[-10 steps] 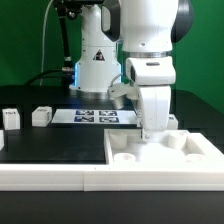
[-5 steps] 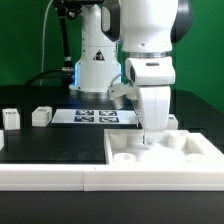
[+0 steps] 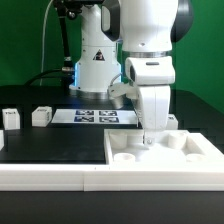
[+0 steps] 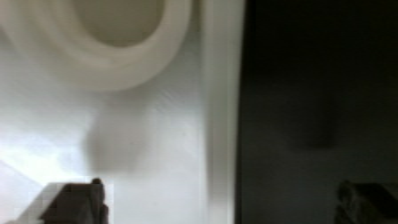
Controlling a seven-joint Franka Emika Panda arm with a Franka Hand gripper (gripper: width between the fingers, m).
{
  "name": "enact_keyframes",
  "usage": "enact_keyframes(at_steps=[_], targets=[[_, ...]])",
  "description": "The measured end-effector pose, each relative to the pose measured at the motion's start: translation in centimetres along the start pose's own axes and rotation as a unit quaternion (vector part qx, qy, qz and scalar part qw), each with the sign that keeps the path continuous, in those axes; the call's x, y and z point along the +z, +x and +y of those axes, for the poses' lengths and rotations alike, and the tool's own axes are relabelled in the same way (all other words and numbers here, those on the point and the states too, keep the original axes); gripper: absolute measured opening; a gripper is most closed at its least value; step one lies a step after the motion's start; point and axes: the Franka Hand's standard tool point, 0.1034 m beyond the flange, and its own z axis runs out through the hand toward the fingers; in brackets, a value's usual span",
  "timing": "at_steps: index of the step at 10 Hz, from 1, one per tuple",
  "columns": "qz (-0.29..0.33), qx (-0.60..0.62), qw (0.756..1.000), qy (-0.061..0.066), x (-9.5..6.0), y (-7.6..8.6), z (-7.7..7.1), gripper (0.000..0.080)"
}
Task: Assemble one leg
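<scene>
leg (image 3: pixel 41 115) is not between the fingers (image 3: pixel 148 133). it sits on the counter (image 3: pixel 55 140) behind the white panel, just to the exterior view's right of the marker board (image 3: pixel 95 116), and a second leg (image 3: pixel 10 118) sits farther out the same way. the fingers point straight down and are spread wide with nothing gripped. in the wrist view their tips straddle the edge of the big white panel (image 3: pixel 185 160), one over the panel near a round hollow (image 4: pixel 107 30), the other over the dark counter. whether they touch the panel is not clear. as i judge it, the coming move turns on lifting clear of the panel and reaching behind it to the leg. the leg shows too small to read its long axis, so the wrist turn is undecided.
</scene>
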Motion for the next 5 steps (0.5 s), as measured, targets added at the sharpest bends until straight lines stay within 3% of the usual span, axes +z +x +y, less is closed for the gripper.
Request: enact_keyframes(at_steps=[2, 3, 5], targets=[[-0.008, 0.010, 1.000, -0.006, -2.2, 0.6, -0.4, 0.0649], [-0.013, 0.019, 1.000, -0.003, -3.2, 0.8, -0.8, 0.0649], [-0.014, 0.035, 0.999, -0.006, -3.5, 1.1, -0.9, 0.0649]])
